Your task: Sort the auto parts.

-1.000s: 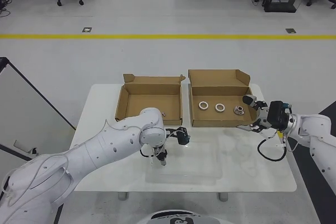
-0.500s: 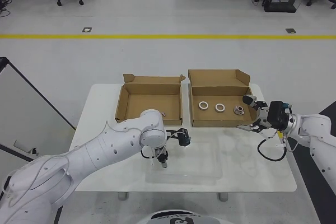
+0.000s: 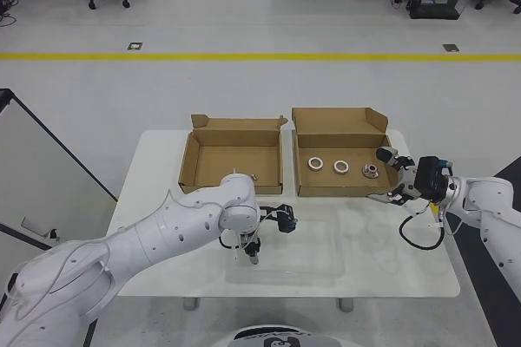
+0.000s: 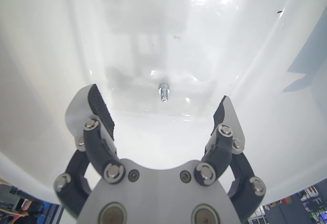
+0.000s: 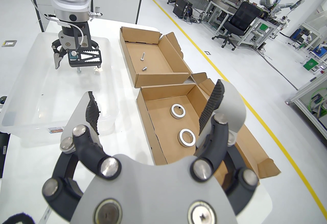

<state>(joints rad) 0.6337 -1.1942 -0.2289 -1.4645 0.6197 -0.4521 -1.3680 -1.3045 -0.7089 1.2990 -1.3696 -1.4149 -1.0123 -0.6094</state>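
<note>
A: One bolt in the bin, right?

B: Yep. Nearest the robot there's the clear bin (image 5: 51, 97) on the white bench (image 3: 391, 252), and a single short bolt (image 4: 163, 92) lies on its floor. The left pincer (image 4: 160, 107) hangs right over it, jaws wide. The bolt sits in the gap between them, not gripped.

A: And the other arm?

B: The right pincer (image 5: 150, 108) is spread wide too, holding nothing. It's off at the outer end of the right box (image 5: 147, 117), just beside its wall.

A: What's in the boxes at the back?

B: Right box has one metal ring (image 5: 178, 110), a second ring (image 5: 187, 137) next to it, and a chunkier round part (image 3: 371, 170) closest to that pincer. The left box (image 5: 158, 61), just beside it, holds two more — a long bolt (image 5: 142, 56) and a stubby bolt (image 5: 144, 69), near each other.
</note>
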